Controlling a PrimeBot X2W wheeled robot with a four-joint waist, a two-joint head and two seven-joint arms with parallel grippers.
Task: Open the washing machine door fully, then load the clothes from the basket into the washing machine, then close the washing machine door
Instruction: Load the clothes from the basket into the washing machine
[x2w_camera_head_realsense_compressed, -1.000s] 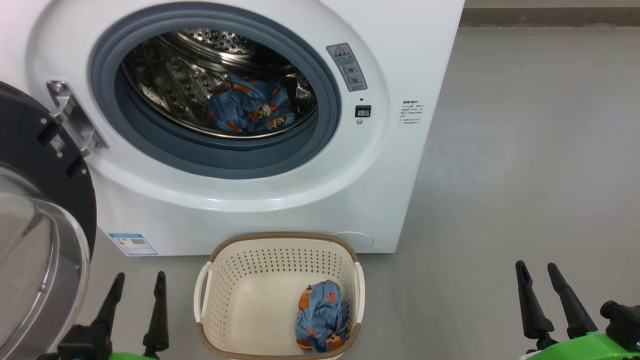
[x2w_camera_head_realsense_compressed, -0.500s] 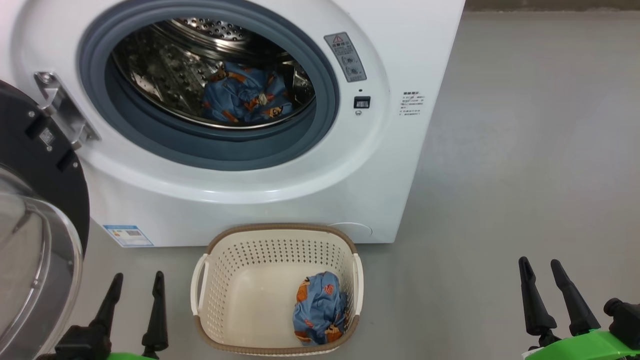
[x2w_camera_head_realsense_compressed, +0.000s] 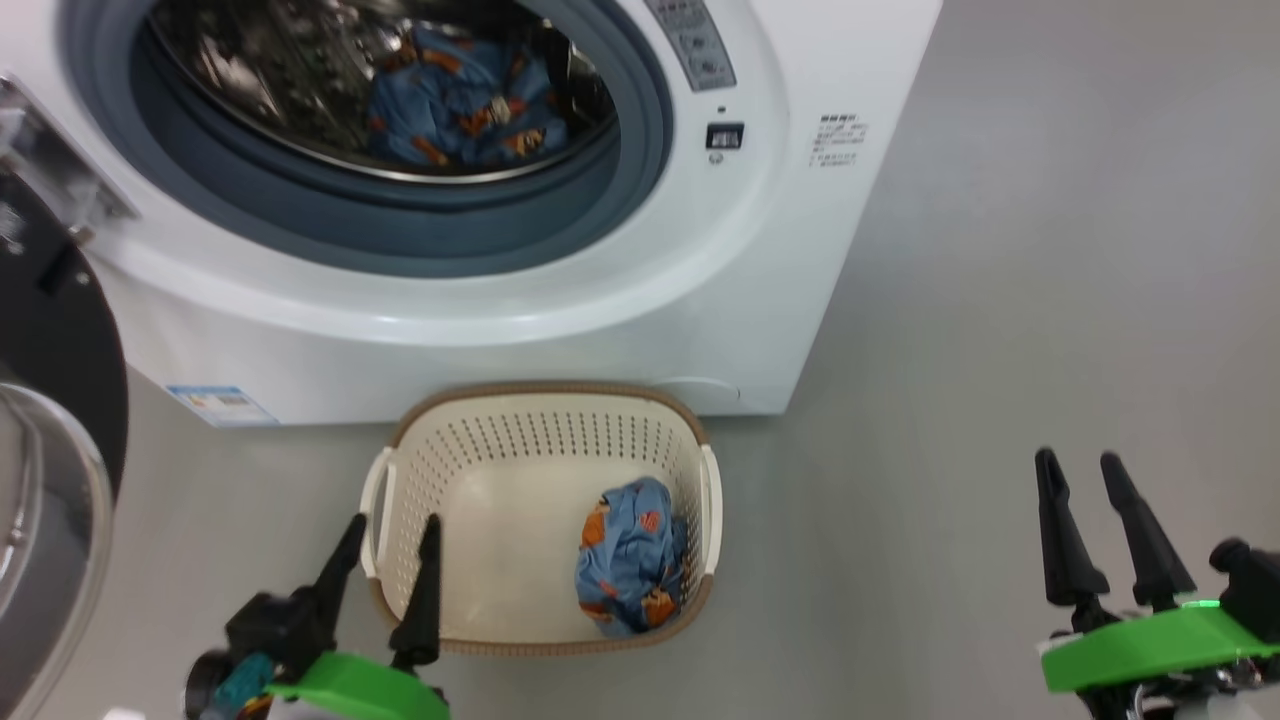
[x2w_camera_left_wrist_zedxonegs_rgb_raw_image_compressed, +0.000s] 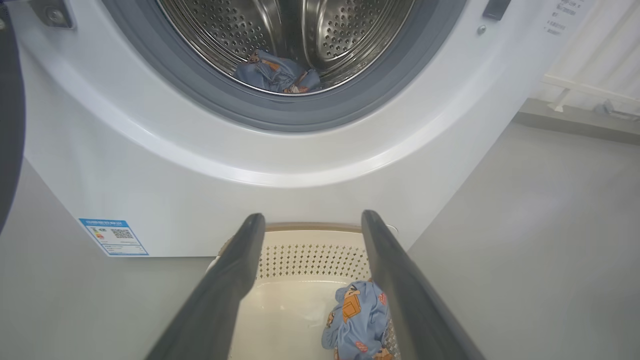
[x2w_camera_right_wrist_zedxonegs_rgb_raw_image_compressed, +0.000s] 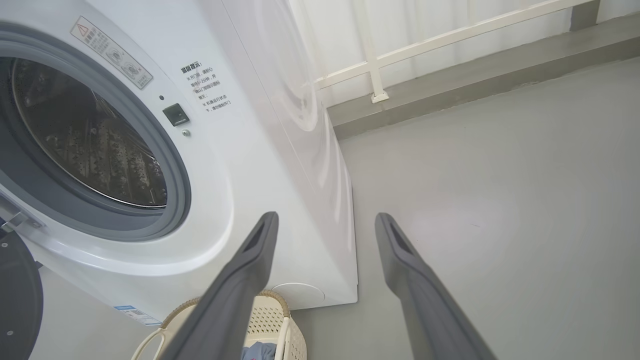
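The washing machine (x2w_camera_head_realsense_compressed: 620, 290) stands with its door (x2w_camera_head_realsense_compressed: 60, 350) swung open at the left, black rim and glass bowl showing. One bundle of blue printed clothes (x2w_camera_head_realsense_compressed: 455, 100) lies in the steel drum. The cream basket (x2w_camera_head_realsense_compressed: 545, 400) sits on the floor in front of the machine, with another bundle of clothes (x2w_camera_head_realsense_compressed: 625, 555) in its right corner. My left gripper (x2w_camera_head_realsense_compressed: 393, 522) is open, hovering at the basket's left rim with nothing between its fingers. In the left wrist view the left gripper (x2w_camera_left_wrist_zedxonegs_rgb_raw_image_compressed: 312, 216) frames the basket (x2w_camera_left_wrist_zedxonegs_rgb_raw_image_compressed: 310, 255) and the clothes (x2w_camera_left_wrist_zedxonegs_rgb_raw_image_compressed: 357, 320). My right gripper (x2w_camera_head_realsense_compressed: 1077, 458) is open over bare floor, well right of the basket.
Grey floor (x2w_camera_head_realsense_compressed: 1000, 300) stretches to the right of the machine. A blue label sticker (x2w_camera_head_realsense_compressed: 215, 400) marks the machine's lower left front. In the right wrist view a white railing (x2w_camera_right_wrist_zedxonegs_rgb_raw_image_compressed: 380, 50) and a low kerb run behind the machine.
The head camera has tipped downward, shifting the whole picture up. My left gripper has moved right and forward, from beside the door to the basket's left rim. The right gripper stays open.
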